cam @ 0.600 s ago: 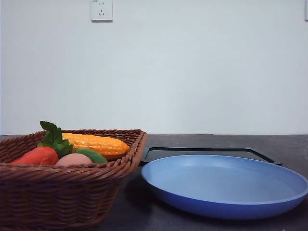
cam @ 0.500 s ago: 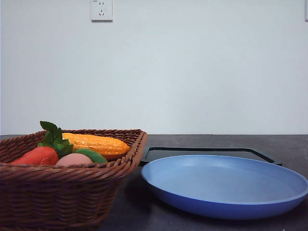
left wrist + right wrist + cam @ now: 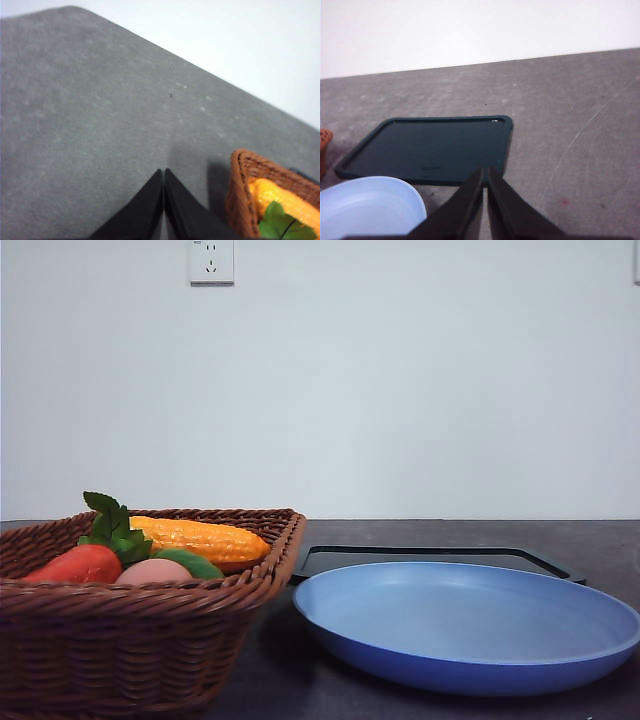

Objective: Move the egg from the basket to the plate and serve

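Front view: the dark grey desk (image 3: pixel 300 680) runs back to a plain white wall (image 3: pixel 400 390) with a power socket (image 3: pixel 211 260) up at about 11 o'clock. The wicker basket (image 3: pixel 130 650) sits at 8 o'clock, and the egg (image 3: pixel 152 572) is lying inside it, near the front rim, between a red-orange veggie (image 3: pixel 78 564) with green leaves and a green thing (image 3: pixel 190 562), with a corn cob (image 3: pixel 200 538) behind them. The blue plate (image 3: pixel 470 625) is at 4 o'clock, just beside the basket, nothing on it, and a flat black tray (image 3: pixel 430 558) lies right behind it. Left wrist view: the left gripper (image 3: pixel 163 175) has its black jaws pressed together at the tips with nothing in them, hanging over bare, faintly speckled grey desk; a corner of the basket with the corn and some leaves is just off to the side, white wall beyond the desk's edge. Right wrist view: the right gripper (image 3: pixel 484 174) is closed up too, just a thin slit between the jaws, nothing held. It's over the tray's near edge, the plate's rim is close by, and the desk here has a light scratch and a tiny red speck (image 3: pixel 564 202).
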